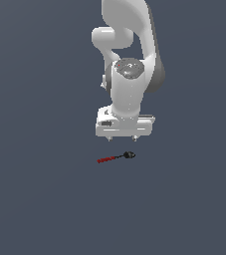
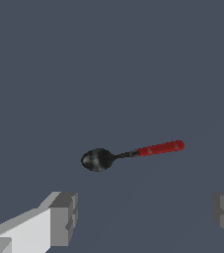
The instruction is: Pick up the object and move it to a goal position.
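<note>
Hand (image 1: 124,138) hangs with fingers (image 2: 63,217) spread wide, holding nothing. The spoon-like object (image 1: 116,158) lies flat on the grey tabletop (image 1: 40,189) just below the hand, not touching it. Red handle toward the exterior view's left, black head toward its right.

My arm (image 1: 129,50) fills the upper centre of the exterior frame: glossy white rounded shells, dark grey bands at the joints, one grey strip down its right edge. Grey round cap with a tiny red dot on the wrist joint. Below it my hand (image 1: 125,125) is a flat white box with a small dark mark on its left face; two short stubs poke out underneath. In the wrist frame my fingers (image 2: 64,219) are blocky grey pads at the lower corners, the left one on a white body.
</note>
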